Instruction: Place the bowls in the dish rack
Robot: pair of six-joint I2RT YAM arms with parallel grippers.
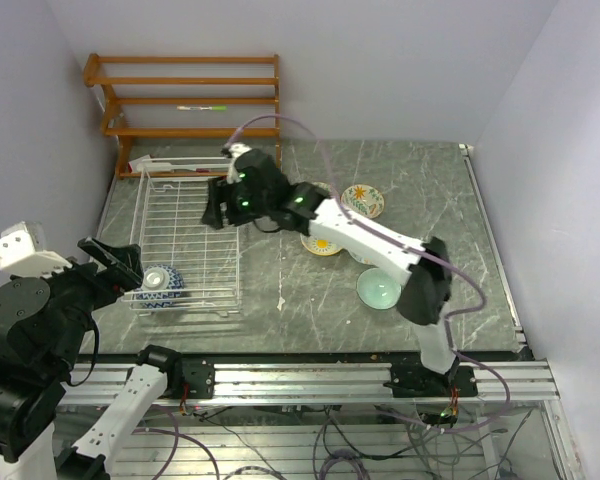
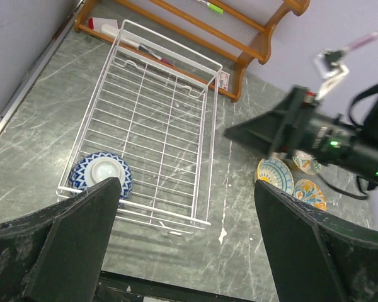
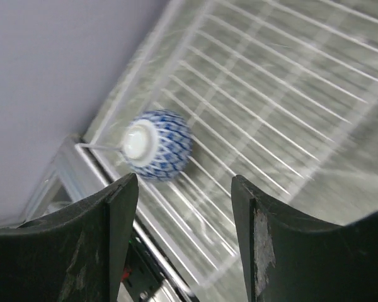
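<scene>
Jaws on my right gripper (image 3: 183, 189) stand apart with nothing between them; it hangs empty above the dish rack (image 2: 157, 119), near the rack's far right side in the top view. My left gripper (image 2: 188, 189) is also spread wide and empty, hovering off the rack's near left corner.

One blue-and-white bowl (image 3: 157, 143) sits in the rack, tucked into that near left corner. It is upside down, with its pale foot ring facing up. The rest of the rack floor is bare wire.

The other bowls wait on the grey marbled table (image 1: 310, 300), to the right of the rack. A mint green bowl (image 1: 378, 290) is closest to my right base. A yellow patterned bowl (image 1: 363, 200) lies further back, and another patterned bowl (image 1: 320, 245) is partly hidden under my right arm. That arm may hide more bowls.

My judgement is that the task is in its early part and the step in hand is fetching the next bowl with my right arm. To do it well, I should keep my height at first, so my fingers clear the rack's wire wall. Then I should swing right to a bowl that lies open and close on its rim, one finger inside and one outside. The bowl should go down beside the blue one, not on top of it, starting a row. My left arm should stay clear of that path.
</scene>
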